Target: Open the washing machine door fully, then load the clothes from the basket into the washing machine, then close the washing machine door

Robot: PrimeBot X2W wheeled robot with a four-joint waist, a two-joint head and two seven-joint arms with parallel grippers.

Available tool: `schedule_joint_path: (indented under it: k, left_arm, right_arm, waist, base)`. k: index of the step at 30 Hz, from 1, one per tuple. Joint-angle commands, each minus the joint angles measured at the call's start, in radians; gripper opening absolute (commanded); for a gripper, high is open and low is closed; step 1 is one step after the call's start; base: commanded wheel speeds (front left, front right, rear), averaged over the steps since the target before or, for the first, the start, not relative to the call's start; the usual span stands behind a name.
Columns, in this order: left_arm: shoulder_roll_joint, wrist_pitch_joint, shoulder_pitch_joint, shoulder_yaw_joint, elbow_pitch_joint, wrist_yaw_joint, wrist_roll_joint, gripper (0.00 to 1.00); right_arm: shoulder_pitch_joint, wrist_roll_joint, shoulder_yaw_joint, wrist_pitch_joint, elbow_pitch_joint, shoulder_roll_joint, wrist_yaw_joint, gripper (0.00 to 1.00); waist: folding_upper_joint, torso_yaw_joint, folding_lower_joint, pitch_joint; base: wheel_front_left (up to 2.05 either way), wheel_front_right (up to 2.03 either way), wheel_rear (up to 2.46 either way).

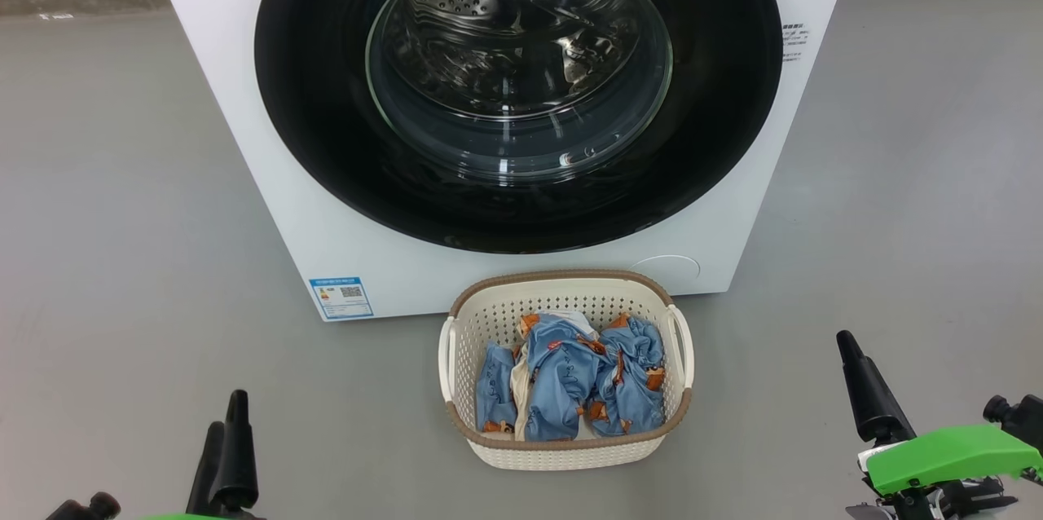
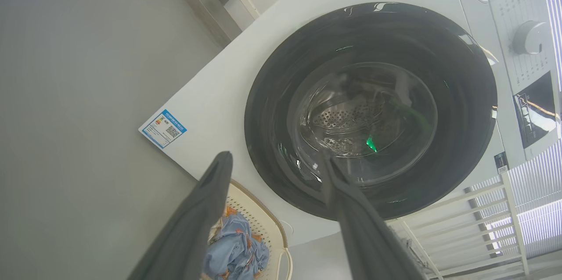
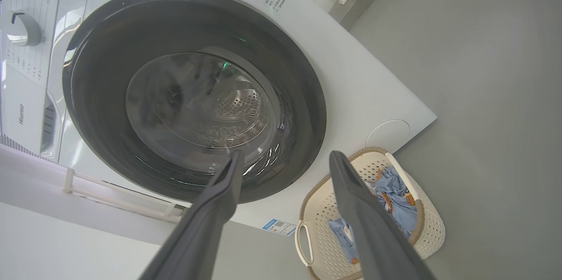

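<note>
The white washing machine (image 1: 244, 137) stands straight ahead. Its round black washing machine door (image 1: 326, 137) lies flat against the front, and the steel drum shows through the glass porthole. On the floor just in front sits the cream basket (image 1: 562, 275) with the light-blue and orange clothes (image 1: 570, 381) bundled inside. My left gripper (image 1: 226, 414) hangs low at the left, open and empty, well short of the basket. My right gripper (image 1: 913, 377) is low at the right, also open and empty. In the wrist views the left gripper (image 2: 275, 157) and the right gripper (image 3: 286, 155) point at the door.
Grey floor (image 1: 122, 218) spreads on both sides of the machine and basket. A blue label (image 1: 342, 297) marks the machine's lower left corner. A white slatted rack (image 2: 496, 210) stands beside the machine, and the control knob (image 2: 529, 36) sits on its top panel.
</note>
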Motion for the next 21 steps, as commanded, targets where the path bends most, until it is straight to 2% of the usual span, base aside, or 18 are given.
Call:
schedule_joint_path:
  k: [1, 21]
  left_arm:
    - [0.018, -0.014, -0.045, 0.010, -0.034, -0.006, 0.039, 1.00]
    - [0.029, -0.070, -0.058, -0.011, -0.050, -0.011, 0.250, 1.00]
  right_arm:
    - [-0.049, -0.043, 0.011, -0.012, -0.024, -0.024, 0.003, 1.00]
    - [-0.059, -0.275, 0.013, -0.042, -0.028, -0.034, 0.004, 1.00]
  waist:
    - [-0.0001, 0.000, -0.0001, 0.000]
    - [-0.0001, 0.004, -0.0001, 0.004]
  base:
    - [0.00, 0.00, 0.00]
    - [0.00, 0.00, 0.00]
